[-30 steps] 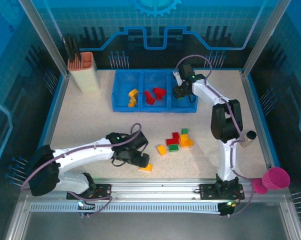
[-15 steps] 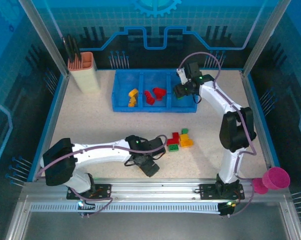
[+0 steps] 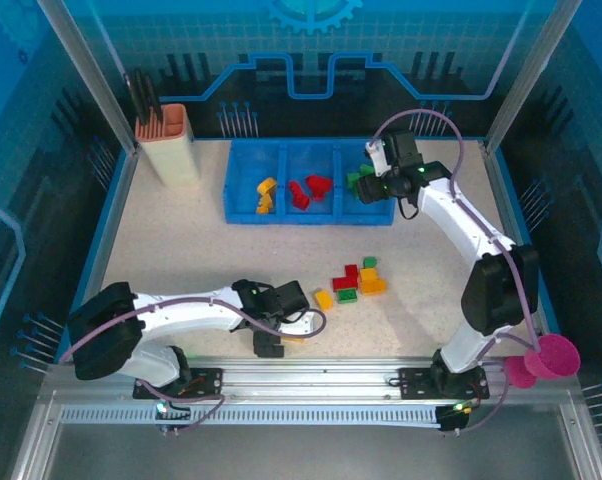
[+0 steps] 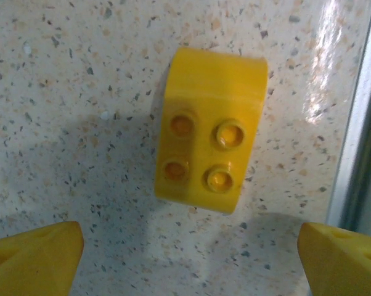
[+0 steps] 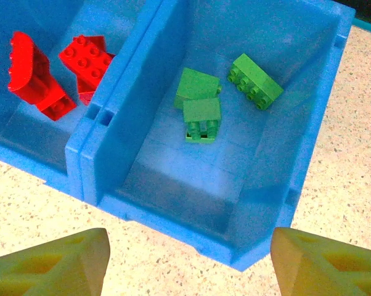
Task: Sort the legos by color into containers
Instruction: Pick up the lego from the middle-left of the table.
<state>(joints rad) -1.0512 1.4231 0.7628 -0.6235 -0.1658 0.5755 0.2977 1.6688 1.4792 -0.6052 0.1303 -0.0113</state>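
Left gripper is spread open. The yellow brick lies just beneath it, centred between the fingers, with its long axis across their closing line.

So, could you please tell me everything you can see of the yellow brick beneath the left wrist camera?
The yellow brick looks like glossy plastic: four studs in a square, then a smooth rounded end without studs. It lies studs-up on the speckled table, near a metal rail. Nothing touches it; the left fingers stand open, clear of it.
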